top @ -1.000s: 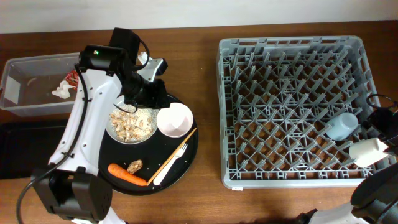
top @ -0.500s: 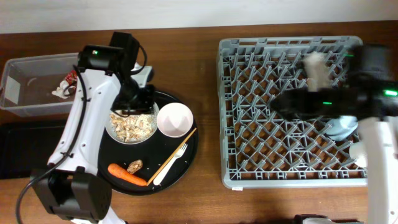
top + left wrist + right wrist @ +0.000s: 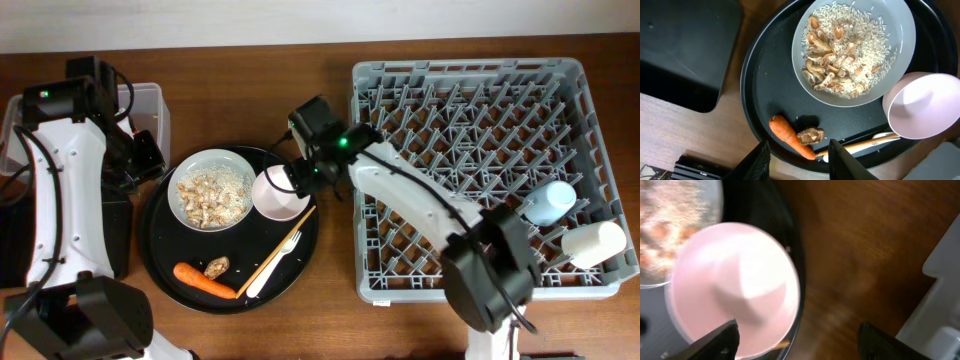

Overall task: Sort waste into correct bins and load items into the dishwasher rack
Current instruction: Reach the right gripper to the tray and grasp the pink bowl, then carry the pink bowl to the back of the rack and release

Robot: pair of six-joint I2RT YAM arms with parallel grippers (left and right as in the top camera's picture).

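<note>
Fingers of the right gripper gape empty astride the rim of the small bowl; the left gripper hangs parted, well off it.

Three downward views share the smaller bowl.

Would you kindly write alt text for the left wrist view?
A bowl of food scraps sits on a round black tray beside a smaller empty bowl. A carrot and a brown lump lie together below.
</note>
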